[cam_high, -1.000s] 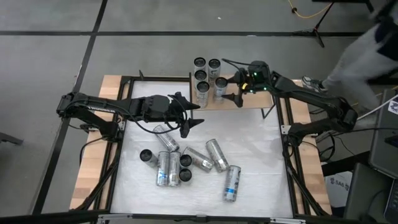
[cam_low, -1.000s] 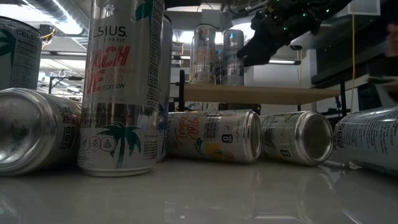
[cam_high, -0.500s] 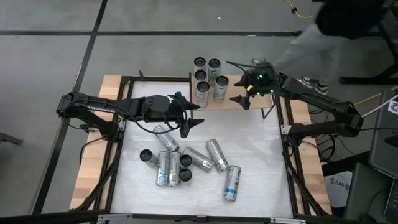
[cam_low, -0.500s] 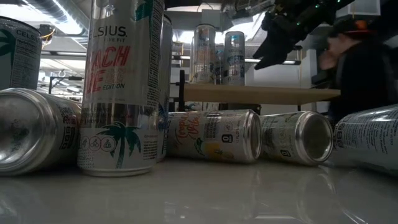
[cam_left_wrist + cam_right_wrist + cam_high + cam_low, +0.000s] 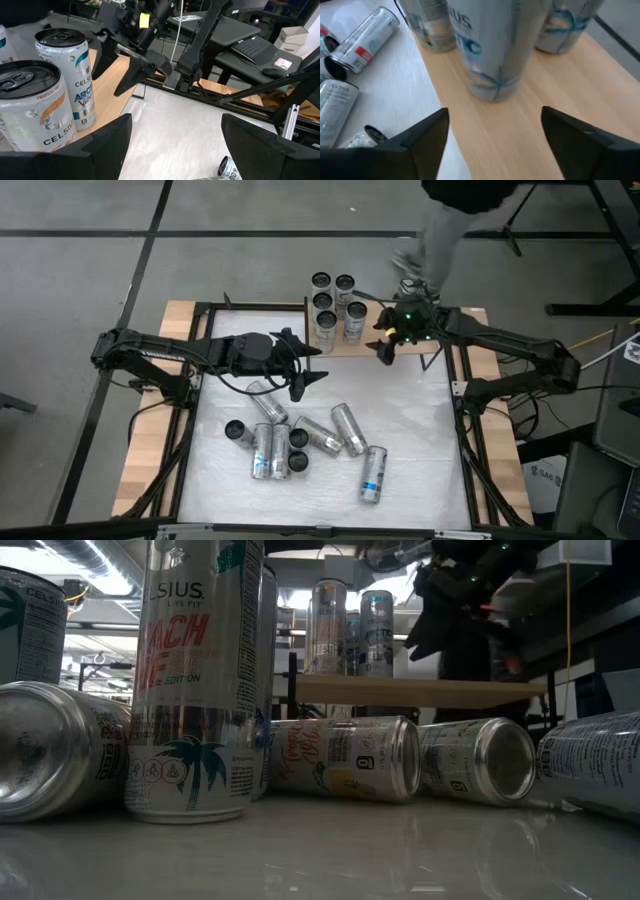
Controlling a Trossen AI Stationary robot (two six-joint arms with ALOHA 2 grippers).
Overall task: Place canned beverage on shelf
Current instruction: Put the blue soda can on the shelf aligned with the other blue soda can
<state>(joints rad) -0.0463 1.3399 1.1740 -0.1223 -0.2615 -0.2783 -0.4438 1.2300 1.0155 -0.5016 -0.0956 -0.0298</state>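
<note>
The shelf (image 5: 412, 346), a pale wood board on black posts, stands at the table's far edge. Several canned beverages (image 5: 335, 300) stand upright on its left half. My right gripper (image 5: 381, 345) hovers open over the board, just right of the nearest can (image 5: 495, 45), with nothing between its fingers (image 5: 494, 115). My left gripper (image 5: 322, 363) hangs open and empty above the table's left middle, pointing at the shelf (image 5: 110, 85). In the low view the shelf (image 5: 420, 690) carries cans (image 5: 330, 625), with my right gripper (image 5: 425, 635) beside them.
Several more cans (image 5: 300, 442) lie or stand on the white tabletop near its middle; one (image 5: 373, 474) lies apart toward the near right. A black frame (image 5: 455, 410) rims the table. A person (image 5: 450, 220) walks beyond the far edge.
My right gripper has drawn back from the can on the shelf, drifted toward the table's near edge and tipped its fingers further down. Its fingers have come closer together but still stand apart. A person has passed behind the far edge.
</note>
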